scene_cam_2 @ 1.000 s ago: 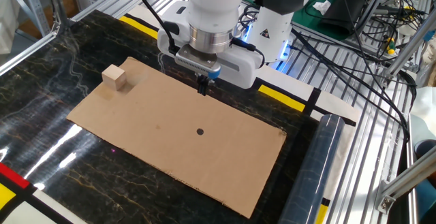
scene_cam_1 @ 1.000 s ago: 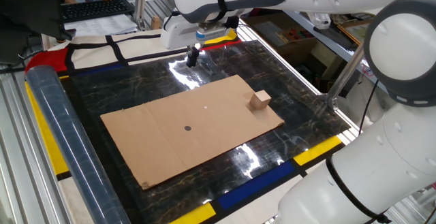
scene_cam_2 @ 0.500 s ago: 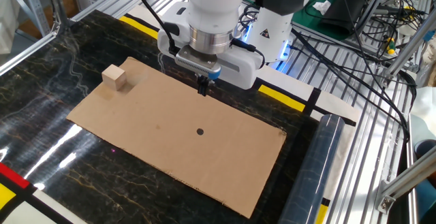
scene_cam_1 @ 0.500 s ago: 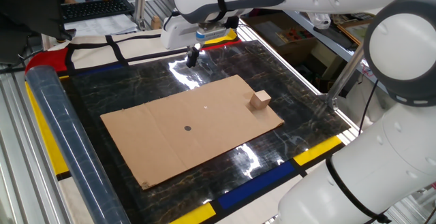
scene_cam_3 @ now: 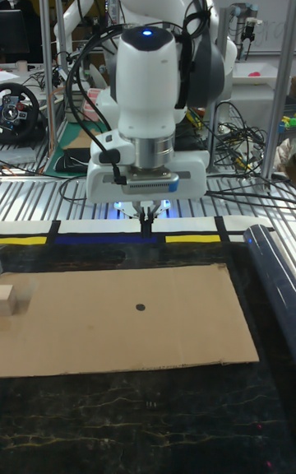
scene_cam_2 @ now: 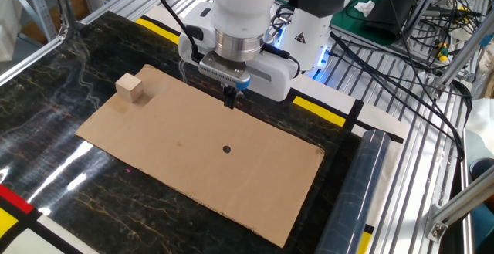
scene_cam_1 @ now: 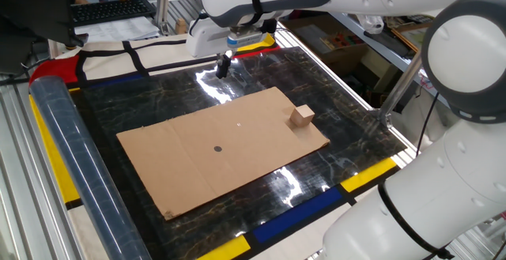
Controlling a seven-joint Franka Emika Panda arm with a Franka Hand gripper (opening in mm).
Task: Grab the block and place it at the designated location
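Black two-finger gripper (scene_cam_2: 229,98) hangs empty, fingers together, above the flat brown cardboard sheet's (scene_cam_2: 255,184) edge, well apart from small tan wooden cube (scene_cam_2: 130,88) and tiny black dot (scene_cam_2: 226,149).

Dark marbled table (scene_cam_1: 158,94), brown cardboard sheet (scene_cam_1: 198,169) lying flat (yellow-edged border)

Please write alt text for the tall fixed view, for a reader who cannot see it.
A white robot arm's claw, fingers together and holding nothing, hangs above the far edge of a flat brown cardboard sheet on a dark marbled table. A small light-tan wooden cube sits at the sheet's left edge, apart from a tiny round black dot near the middle.
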